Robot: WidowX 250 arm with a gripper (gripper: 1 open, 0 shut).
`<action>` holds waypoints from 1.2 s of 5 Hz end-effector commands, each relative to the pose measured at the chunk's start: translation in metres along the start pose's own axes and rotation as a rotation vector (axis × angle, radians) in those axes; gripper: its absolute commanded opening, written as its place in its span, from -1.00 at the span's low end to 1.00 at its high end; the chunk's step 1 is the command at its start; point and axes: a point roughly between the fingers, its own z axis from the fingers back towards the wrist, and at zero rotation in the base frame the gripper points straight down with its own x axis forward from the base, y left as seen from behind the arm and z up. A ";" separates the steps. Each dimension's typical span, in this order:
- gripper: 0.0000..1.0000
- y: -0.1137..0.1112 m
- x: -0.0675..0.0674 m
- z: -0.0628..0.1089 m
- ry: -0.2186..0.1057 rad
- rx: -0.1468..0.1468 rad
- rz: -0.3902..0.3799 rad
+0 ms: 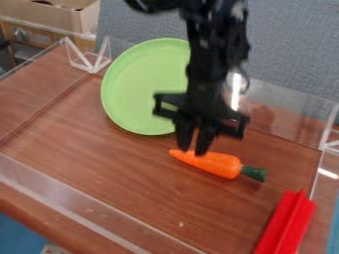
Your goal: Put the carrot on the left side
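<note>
My pincer (pixel 203 149) is open at the carrot's orange end, the carrot still on the wooden table (pixel 79 139), right of the green plate (pixel 149 84). Pickup, transfer to the left side and release are not yet done.

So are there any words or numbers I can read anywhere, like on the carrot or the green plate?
No readable text anywhere.
carrot: plain orange, no writing.
green plate: plain.
red bars: no marks visible.
cardboard box: nothing readable; too blurred to tell.
gripper: dark and blurred, no label readable.
</note>
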 end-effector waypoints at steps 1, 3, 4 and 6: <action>-1.00 0.003 0.014 0.005 -0.055 -0.035 -0.004; 1.00 0.009 0.016 -0.019 -0.025 -0.050 -0.089; -1.00 0.003 0.013 -0.023 -0.020 -0.075 -0.201; -1.00 -0.007 0.019 -0.020 -0.016 -0.103 -0.282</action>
